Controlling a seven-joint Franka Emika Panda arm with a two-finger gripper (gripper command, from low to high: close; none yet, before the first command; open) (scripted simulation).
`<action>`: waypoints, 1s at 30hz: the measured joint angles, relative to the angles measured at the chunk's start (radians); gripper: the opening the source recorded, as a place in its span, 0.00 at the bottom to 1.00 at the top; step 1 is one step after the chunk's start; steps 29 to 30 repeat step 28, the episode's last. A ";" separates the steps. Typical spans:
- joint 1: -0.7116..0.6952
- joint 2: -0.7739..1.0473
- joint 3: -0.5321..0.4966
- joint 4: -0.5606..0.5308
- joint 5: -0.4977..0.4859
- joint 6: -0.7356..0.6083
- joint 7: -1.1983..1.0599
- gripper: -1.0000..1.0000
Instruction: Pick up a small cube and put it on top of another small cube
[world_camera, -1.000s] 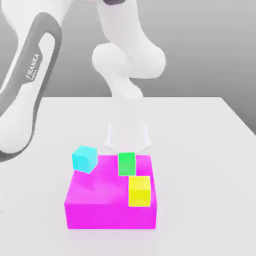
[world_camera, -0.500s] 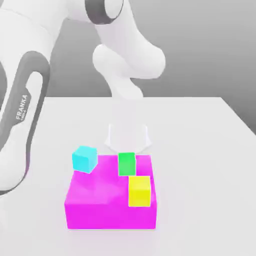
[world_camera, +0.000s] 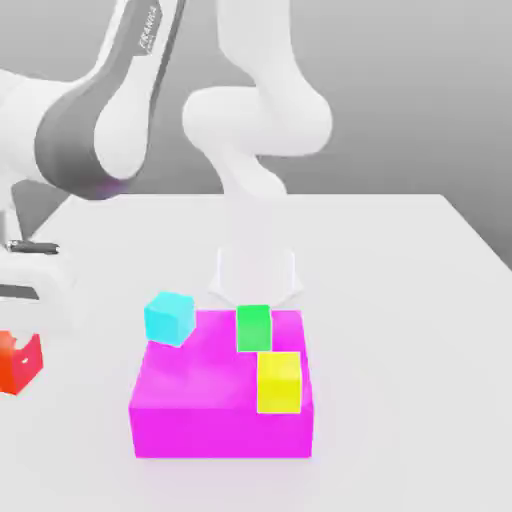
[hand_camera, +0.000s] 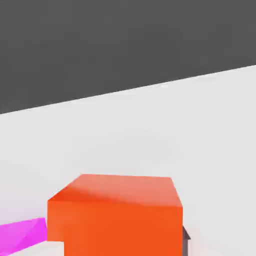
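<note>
Two-finger gripper (world_camera: 12, 338) closed on the red-orange cube (world_camera: 18, 362), at the exterior view's left edge.
The held cube is just below the hand, well apart from the magenta block (world_camera: 222, 432) on the white table (world_camera: 400, 330). On the block, the green cube (world_camera: 254, 328) and yellow cube (world_camera: 279, 383) sit toward the exterior view's right; the cyan cube (world_camera: 170, 319), turned at an angle, is at its far left corner.

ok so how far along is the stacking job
Picked up, by the look of it: the red-orange cube is in the shut claw, at the exterior view's left edge. Still to do: carry it over and set it on another small cube. The cyan, green and yellow cubes have nothing on top.
</note>
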 joint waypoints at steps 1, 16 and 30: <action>0.002 -0.038 0.003 -0.030 -0.016 -0.006 0.052 0.00; -0.130 -0.583 0.189 -0.483 -0.097 -0.097 0.724 0.00; -0.170 -0.505 0.237 -0.655 -0.081 0.152 0.848 1.00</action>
